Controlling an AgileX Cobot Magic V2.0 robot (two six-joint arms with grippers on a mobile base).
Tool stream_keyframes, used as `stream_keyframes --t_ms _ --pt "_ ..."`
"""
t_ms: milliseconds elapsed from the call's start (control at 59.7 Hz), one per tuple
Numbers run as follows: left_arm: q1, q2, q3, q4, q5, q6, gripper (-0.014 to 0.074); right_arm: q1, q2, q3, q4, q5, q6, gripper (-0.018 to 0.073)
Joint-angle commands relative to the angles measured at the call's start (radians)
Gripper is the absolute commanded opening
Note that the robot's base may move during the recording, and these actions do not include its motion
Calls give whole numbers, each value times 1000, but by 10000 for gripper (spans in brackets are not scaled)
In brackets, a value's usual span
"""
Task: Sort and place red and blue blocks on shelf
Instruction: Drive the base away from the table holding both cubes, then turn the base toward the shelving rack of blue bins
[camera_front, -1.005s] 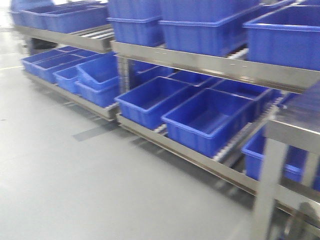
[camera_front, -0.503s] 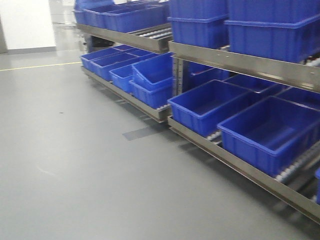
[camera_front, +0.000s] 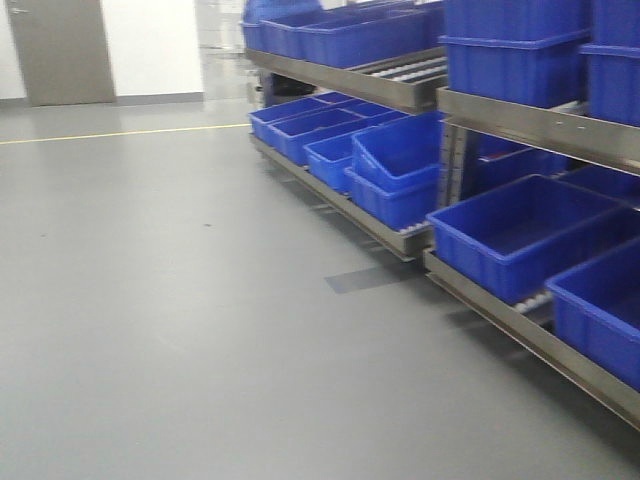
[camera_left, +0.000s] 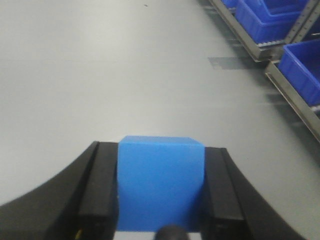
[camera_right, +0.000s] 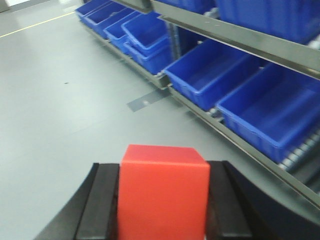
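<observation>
Item one: left claw (camera_left: 161, 167), black, two fingers closed part-way against the opposite faces of the blue block (camera_left: 161, 187); the block sits squarely between the pads, held above the bare grey floor (camera_left: 100, 75), with the shelf (camera_left: 292, 102) off to the upper right and well apart from it. Item two: right claw (camera_right: 162, 172), same build, fingers pressed to the sides of the red block (camera_right: 162, 192); that block is likewise carried clear of the floor, the shelf lying ahead and to the right, not touching. Item three: shelf (camera_front: 540, 125), stainless steel, at least two levels visible, flat front rails, white roller tracks (camera_front: 405, 68) showing on the upper level; it runs along the right side of the front view and recedes toward the far wall. Item four: bins (camera_front: 520, 225), dark blue plastic, open-topped, ranged along both levels; one tilted bin (camera_front: 400, 150) leans across its neighbours on the lower level. Item five: floor fittings, namely a yellow line (camera_front: 120, 133) near the far wall and a grey door (camera_front: 65, 50) at upper left.
</observation>
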Motion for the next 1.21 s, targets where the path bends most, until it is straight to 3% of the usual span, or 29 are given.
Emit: stream_keyframes --t_ms 0,1189 --pt "0 2 -28 13 -73 -4 123 -3 1 -28 -10 -90 -5 60" --pt "0 2 -28 13 -73 -4 123 -3 1 -28 -10 -90 -5 60"
